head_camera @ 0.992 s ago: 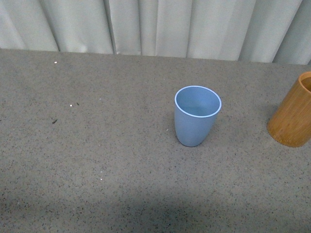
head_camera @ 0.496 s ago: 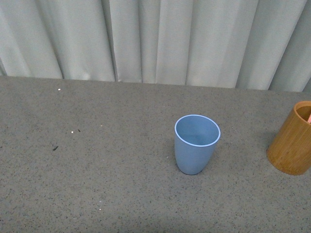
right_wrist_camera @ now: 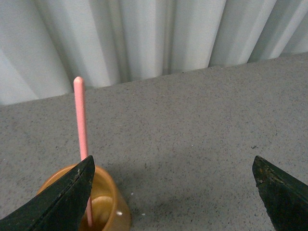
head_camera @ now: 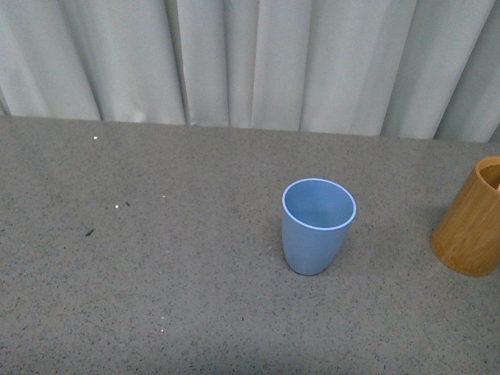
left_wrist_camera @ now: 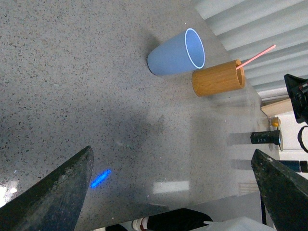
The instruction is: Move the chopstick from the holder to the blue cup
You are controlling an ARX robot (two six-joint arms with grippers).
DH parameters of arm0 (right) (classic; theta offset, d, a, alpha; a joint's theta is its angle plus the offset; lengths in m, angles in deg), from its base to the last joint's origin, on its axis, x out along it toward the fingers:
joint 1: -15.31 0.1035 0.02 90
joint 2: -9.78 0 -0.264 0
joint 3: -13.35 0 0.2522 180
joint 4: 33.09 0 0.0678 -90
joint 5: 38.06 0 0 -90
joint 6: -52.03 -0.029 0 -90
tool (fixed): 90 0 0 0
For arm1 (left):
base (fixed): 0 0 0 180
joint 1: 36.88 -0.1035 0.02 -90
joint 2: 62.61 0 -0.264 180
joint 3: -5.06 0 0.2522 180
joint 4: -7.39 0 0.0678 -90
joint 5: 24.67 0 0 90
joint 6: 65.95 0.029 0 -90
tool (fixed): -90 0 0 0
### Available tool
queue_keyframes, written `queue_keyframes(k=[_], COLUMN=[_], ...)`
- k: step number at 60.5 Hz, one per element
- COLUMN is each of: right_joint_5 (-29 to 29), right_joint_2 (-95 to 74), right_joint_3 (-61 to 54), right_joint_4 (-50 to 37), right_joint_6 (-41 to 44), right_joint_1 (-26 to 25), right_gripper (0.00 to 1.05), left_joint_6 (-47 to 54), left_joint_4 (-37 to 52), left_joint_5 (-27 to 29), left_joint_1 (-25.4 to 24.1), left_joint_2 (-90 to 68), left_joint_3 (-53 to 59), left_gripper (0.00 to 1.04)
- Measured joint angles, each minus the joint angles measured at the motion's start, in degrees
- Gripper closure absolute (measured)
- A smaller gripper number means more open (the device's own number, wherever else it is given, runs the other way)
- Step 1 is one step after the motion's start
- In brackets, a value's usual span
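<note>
The blue cup (head_camera: 317,225) stands upright and empty on the grey table, right of centre in the front view. The orange-brown holder (head_camera: 473,221) stands at the right edge, partly cut off. No arm shows in the front view. In the left wrist view the blue cup (left_wrist_camera: 176,53) and the holder (left_wrist_camera: 217,78) stand side by side far off, with one pink chopstick (left_wrist_camera: 256,56) sticking out of the holder. My left gripper (left_wrist_camera: 173,192) is open over bare table. My right gripper (right_wrist_camera: 173,192) is open just above the holder (right_wrist_camera: 103,202), the chopstick (right_wrist_camera: 81,125) beside one finger.
A pale curtain (head_camera: 250,62) hangs behind the table's far edge. In the left wrist view the table edge (left_wrist_camera: 192,204) is near, with dark bottles (left_wrist_camera: 265,137) beyond it. Small specks (head_camera: 117,206) lie on the table's left part.
The front view has shifted: between the first and second frames the scene dropped, showing more curtain, then rose slightly. Cup and holder keep their places on the table.
</note>
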Motion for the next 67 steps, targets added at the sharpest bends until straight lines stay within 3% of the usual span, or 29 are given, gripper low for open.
queue_keyframes(k=[3,5,11,15,33,36,39,67], right_joint_5=[0.55,0.55,1.11,1.09,-0.22,-0.39,-0.96,-2.51], right_joint_2=[-1.73,-2.54,-4.02,-4.44,-9.77,-11.21,-13.25,-21.46], right_joint_3=[1.46,2.21,3.45,3.91,7.06,8.28,9.94,19.45], right_joint_4=[0.00,0.02,0.04,-0.07,-1.55,-1.66,-1.79,0.35], right_joint_6=[0.00,-0.02,-0.02,-0.09,-1.05,-1.22,-1.49,-2.69], right_joint_1=[0.31,0.44,0.83,1.38,2.56,2.56,2.75,5.97], right_gripper=[0.09,0.09,0.09,0.09,0.09,0.09,0.09,0.09], left_joint_6=[7.50,11.67,21.16,24.55,28.24,28.30,28.50,28.85], left_joint_4=[11.96,16.85,24.39,24.59,24.59,24.59,24.59,24.59], left_joint_5=[17.11,23.82,36.28,38.82,38.75,38.73,38.73,38.75], left_joint_1=[4.44,6.27,8.22,8.26,8.48,8.48,8.48,8.48], left_joint_2=[6.91,11.08,16.87,17.62,17.59,17.59,17.59,17.59], left_joint_3=[5.42,7.85,8.39,8.57,8.57,8.57,8.57,8.57], left_gripper=[0.19,0.24,0.40,0.51,1.01,0.95,0.80,0.06])
